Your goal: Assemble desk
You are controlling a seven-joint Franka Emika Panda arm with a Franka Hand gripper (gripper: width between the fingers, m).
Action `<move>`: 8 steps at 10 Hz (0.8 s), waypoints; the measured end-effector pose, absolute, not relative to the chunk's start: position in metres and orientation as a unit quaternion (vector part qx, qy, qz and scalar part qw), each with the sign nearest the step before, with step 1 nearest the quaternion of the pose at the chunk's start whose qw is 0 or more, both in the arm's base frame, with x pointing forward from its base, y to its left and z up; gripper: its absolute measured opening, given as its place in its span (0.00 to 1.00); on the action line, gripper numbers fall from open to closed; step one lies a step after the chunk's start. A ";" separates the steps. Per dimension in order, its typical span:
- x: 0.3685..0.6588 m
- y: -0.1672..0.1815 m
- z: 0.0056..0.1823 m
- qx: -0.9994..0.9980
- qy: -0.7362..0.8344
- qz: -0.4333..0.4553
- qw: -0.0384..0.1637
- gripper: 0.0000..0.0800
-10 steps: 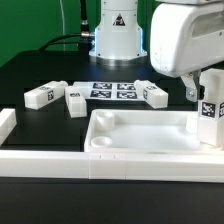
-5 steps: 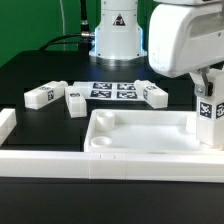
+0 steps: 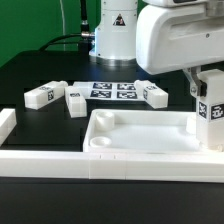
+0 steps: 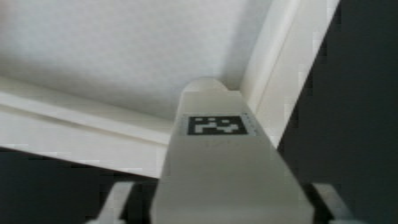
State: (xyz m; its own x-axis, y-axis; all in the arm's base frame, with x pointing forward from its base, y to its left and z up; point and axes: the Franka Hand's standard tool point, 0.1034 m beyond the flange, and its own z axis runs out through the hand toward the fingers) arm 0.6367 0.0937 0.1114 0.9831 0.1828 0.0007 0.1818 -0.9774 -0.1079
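Observation:
The white tray-like tabletop [image 3: 140, 114] lies behind the front bar, with a round socket [image 3: 100, 146] at its near corner. A white block leg [image 3: 210, 118] with a black-and-white tag stands upright at the tabletop's end on the exterior view's right. My gripper [image 3: 207, 92] is shut on the upper part of this leg. In the wrist view the leg [image 4: 217, 140] fills the space between the two fingers [image 4: 121, 200], over the tabletop's corner [image 4: 125, 50]. Where the leg's lower end meets the tabletop is hidden.
Three more tagged legs [image 3: 42, 95] [image 3: 76, 100] [image 3: 154, 95] lie flat on the black table behind the tabletop. The marker board [image 3: 113, 90] lies between them. White border bars [image 3: 100, 166] [image 3: 8, 125] run along the front and the exterior view's left. The robot base [image 3: 118, 30] stands behind.
The jaws have closed onto the upright leg. The wrist housing has turned, while the leg has stayed nearly in place.

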 end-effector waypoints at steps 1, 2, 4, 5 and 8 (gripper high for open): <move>0.636 0.095 0.111 -0.997 -0.046 0.007 0.054 0.36; 0.636 0.095 0.111 -0.998 -0.015 0.009 0.054 0.36; 0.636 0.096 0.111 -0.997 0.048 0.012 0.053 0.36; 0.636 0.096 0.111 -0.996 0.075 0.014 0.053 0.36; 0.636 0.096 0.111 -0.986 0.157 0.018 0.052 0.36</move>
State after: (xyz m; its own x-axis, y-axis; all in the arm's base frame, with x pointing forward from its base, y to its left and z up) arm 0.6364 0.0962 0.1115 0.9499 -0.3081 -0.0517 -0.3119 -0.9451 -0.0971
